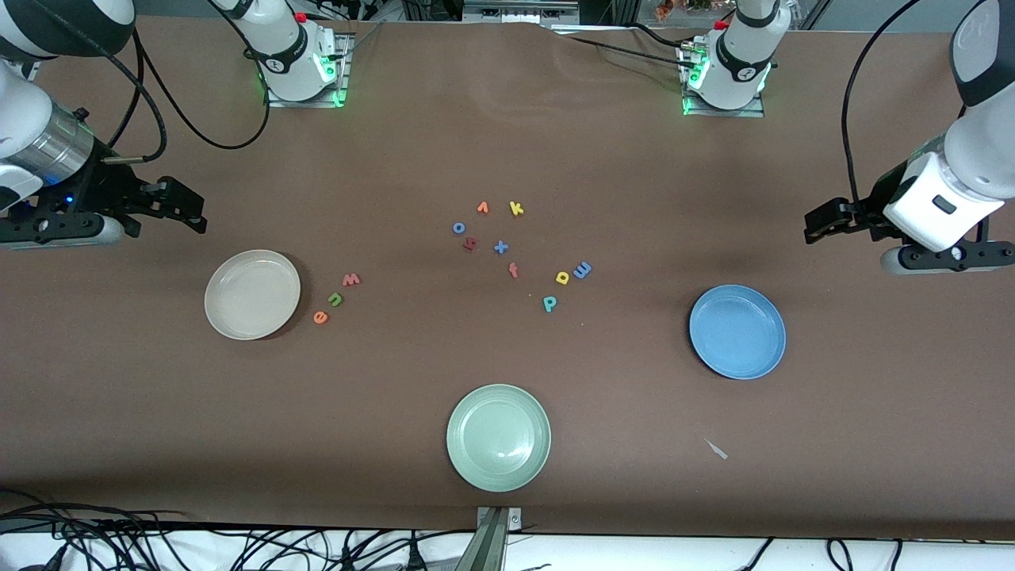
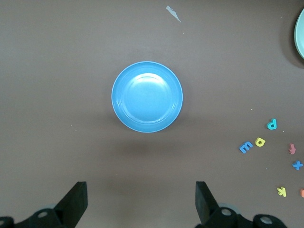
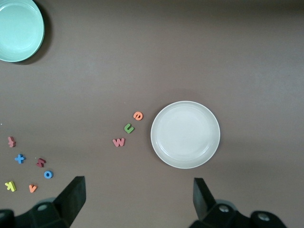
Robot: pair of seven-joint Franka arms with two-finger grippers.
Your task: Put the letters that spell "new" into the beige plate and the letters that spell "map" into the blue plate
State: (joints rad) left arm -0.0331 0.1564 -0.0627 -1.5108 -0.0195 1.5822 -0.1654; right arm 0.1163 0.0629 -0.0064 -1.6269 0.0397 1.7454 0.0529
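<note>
- So far nothing is sorted: beige plate point(image 1: 252, 294) toward the right arm's end of the desk and blue plate point(image 1: 737, 331) toward the left arm's end both hold no letters
- Right gripper point(image 1: 178, 208) is up over bare desk at its end, jaws spread wide, holding nothing; left gripper point(image 1: 829, 220) likewise at the other end, wide open, empty
- w point(image 1: 351, 279), n point(image 1: 335, 299), e point(image 1: 320, 317) lie in a short row just beside the beige plate, close together but apart
- m point(image 1: 582, 270) and a point(image 1: 563, 277) are almost touching mid-desk, p point(image 1: 549, 303) just nearer the front camera than them, all well apart from the blue plate
- Risk: letters are tiny and flat, so fingers may skid off the desk cover or pinch nothing
- Risk: m and a sit so close that one grab could drag or lift both
- Risk: decoys in the same cluster – yellow k point(image 1: 516, 208), blue x point(image 1: 500, 247), blue o point(image 1: 458, 228), red-orange f point(image 1: 514, 270), a dark red letter point(image 1: 469, 244), an orange v point(image 1: 483, 208); same colours as targets, so a wrong pick is likely
- Risk: green plate point(image 1: 498, 437) near the front edge is a wrong drop target
- Risk: long carry to the blue plate, so a foam letter could slip out
- Readable writing: only the foam letters themselves; no brand or label legible
</note>
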